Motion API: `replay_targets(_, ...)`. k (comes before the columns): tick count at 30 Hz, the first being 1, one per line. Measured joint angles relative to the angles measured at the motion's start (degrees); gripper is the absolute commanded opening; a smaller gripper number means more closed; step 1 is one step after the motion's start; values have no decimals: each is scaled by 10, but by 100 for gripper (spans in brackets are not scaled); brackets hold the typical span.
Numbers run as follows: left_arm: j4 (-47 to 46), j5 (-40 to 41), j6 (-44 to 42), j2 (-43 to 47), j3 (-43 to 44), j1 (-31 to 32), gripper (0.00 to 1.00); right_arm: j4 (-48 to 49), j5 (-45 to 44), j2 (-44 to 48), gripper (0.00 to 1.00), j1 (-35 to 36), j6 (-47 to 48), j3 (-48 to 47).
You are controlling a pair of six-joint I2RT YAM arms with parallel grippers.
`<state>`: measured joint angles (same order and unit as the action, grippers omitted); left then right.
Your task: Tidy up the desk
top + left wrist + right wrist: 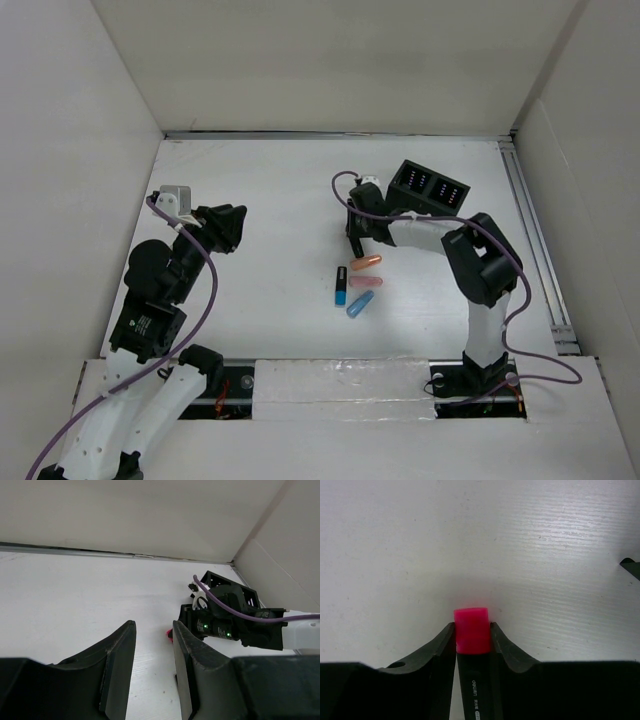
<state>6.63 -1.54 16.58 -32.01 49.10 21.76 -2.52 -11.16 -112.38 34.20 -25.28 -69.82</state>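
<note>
Plainly the large flat matte white desk [270,200], spread from the arm bases to the far wall, is rigid and fixed. What it offers to grasp looks light, smooth and likely slippery, best pinched across the barrel. The right gripper [356,243], reaching low from the right toward the middle, is clamped on a black marker with a bright pink cap [471,635], right on that cap. The left gripper [153,625] hovers raised at the left, jaws slightly apart, holding nothing
</note>
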Motion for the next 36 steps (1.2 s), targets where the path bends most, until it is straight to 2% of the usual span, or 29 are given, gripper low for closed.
replay_targets(1,0,0,0,0,0,0,32,-1,0,0,26,0,0,-1)
replay_targets(2,0,0,0,0,0,0,32,-2,-2,-2,17,0,0,-3)
replay_targets(3,0,0,0,0,0,0,32,-3,-2,-2,13,0,2,-4)
replay_targets(5,0,0,0,0,0,0,32,-5,-3,-3,11,0,4,-7)
replay_targets(10,0,0,0,0,0,0,32,3,3,5,10,-5,12,-5)
replay_targets(14,0,0,0,0,0,0,32,24,20,50,10,-24,17,-2)
replay_targets(23,0,0,0,0,0,0,32,116,56,187,9,-130,10,4)
replay_targets(29,0,0,0,-1,0,0,32,178,-17,215,10,-193,14,25)
replay_targets(36,0,1,0,-1,0,0,32,226,-120,159,10,-192,55,10)
